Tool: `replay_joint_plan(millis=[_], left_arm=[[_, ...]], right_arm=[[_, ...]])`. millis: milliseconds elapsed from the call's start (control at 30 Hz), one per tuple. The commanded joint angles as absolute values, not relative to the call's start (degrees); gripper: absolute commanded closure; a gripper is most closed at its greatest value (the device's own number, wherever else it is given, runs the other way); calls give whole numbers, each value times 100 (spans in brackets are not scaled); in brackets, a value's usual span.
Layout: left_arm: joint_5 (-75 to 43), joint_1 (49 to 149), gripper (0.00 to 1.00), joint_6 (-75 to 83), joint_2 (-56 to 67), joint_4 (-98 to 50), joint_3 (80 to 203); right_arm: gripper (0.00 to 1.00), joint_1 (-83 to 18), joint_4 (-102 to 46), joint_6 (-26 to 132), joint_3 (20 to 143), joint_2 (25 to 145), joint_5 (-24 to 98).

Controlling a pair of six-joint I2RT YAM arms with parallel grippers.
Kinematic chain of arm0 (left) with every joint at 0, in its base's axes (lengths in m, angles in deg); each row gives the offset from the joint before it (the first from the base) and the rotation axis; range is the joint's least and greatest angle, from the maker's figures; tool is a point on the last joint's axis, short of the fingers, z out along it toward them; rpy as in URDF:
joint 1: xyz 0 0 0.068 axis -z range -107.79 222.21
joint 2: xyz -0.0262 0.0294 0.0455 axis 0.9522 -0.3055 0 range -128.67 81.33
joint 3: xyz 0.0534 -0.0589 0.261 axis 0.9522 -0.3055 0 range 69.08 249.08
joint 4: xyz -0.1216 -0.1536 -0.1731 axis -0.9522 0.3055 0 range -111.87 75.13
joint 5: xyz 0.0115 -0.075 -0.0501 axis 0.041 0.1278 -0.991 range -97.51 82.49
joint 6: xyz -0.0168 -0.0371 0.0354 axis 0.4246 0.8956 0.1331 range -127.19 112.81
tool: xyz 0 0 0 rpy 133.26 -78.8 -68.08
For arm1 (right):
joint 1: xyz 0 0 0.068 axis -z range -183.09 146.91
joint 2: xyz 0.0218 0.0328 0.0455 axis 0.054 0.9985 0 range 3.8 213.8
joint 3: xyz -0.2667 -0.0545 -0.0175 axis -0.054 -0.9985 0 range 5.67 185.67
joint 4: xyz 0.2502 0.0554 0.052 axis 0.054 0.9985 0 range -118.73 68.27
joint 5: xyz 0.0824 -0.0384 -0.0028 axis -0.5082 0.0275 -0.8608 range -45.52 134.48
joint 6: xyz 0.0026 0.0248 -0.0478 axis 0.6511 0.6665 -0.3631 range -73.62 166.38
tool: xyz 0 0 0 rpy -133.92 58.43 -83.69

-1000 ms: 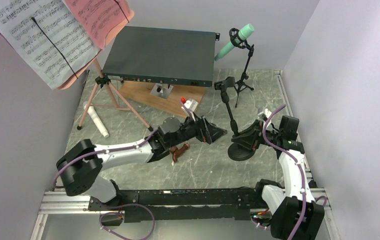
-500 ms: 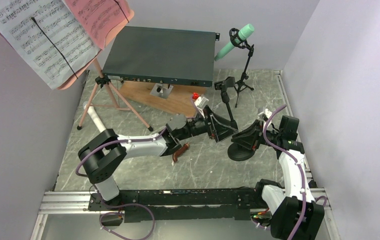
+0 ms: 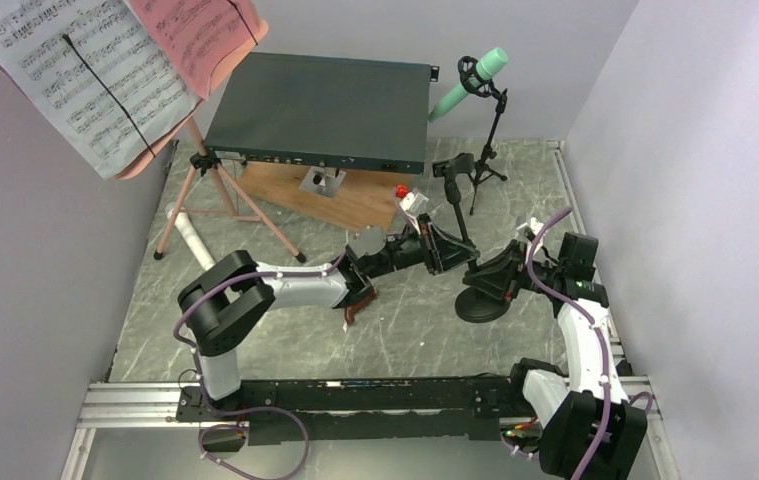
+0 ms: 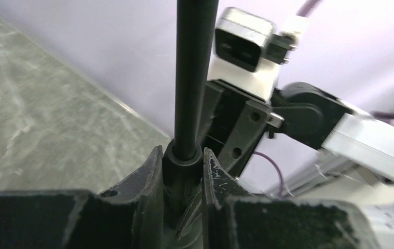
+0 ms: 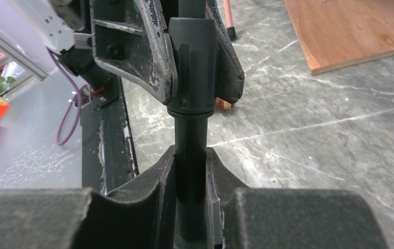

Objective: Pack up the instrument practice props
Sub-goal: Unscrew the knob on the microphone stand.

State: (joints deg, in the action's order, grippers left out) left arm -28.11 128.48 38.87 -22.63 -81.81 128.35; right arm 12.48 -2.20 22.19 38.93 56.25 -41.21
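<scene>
Since a second earlier, the left arm had stretched further right across the table (image 3: pixel 415 340), and the left gripper (image 3: pixel 458 256), then spread wide, had closed on the black mic mount (image 3: pixel 452 205). The left wrist view showed that gripper (image 4: pixel 183 161) with its two fingers pressed against the thick collar of the upright pole, one on either side. Just below it, the right gripper (image 3: pixel 477 274) was clamped on the thinner stretch of the same pole, close above the mount's round base (image 3: pixel 479 305), which sat on the table. In the right wrist view its own fingers (image 5: pixel 166 171) hugged the pole, with the left gripper (image 5: pixel 194 78) directly above them on the collar. A small brown wooden piece (image 3: pixel 355 305) lay under the left forearm, behind its gripper. Beyond both grippers, the mint microphone (image 3: pixel 470 83) sat tilted on its own small black tripod (image 3: pixel 485 160). Far to the left of the left gripper lay the white microphone (image 3: pixel 193 240), beside the pink tripod legs (image 3: pixel 217 190) that carried the sheet-music pages (image 3: pixel 75 70). The dark grey flat box (image 3: pixel 325 110) rested over a wooden board (image 3: pixel 305 195) beyond the left arm.
</scene>
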Motion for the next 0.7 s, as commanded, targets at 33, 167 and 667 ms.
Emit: replay_joint_plan(millis=[33,167,667], left_arm=[[-77,13631,100,3504,-1375,-5646,13175],[2019,14158,100,4385,-1853,-1513,15347],[2137,14393,16,3424,-1447,-1674,15114]], right_arm=[[100,1226,-552,2134,4061,5557,-3767],[100,1229,-1016,2635,3948,5544,-3342],[100,1245,-877,2455,4004,5544,-3783]])
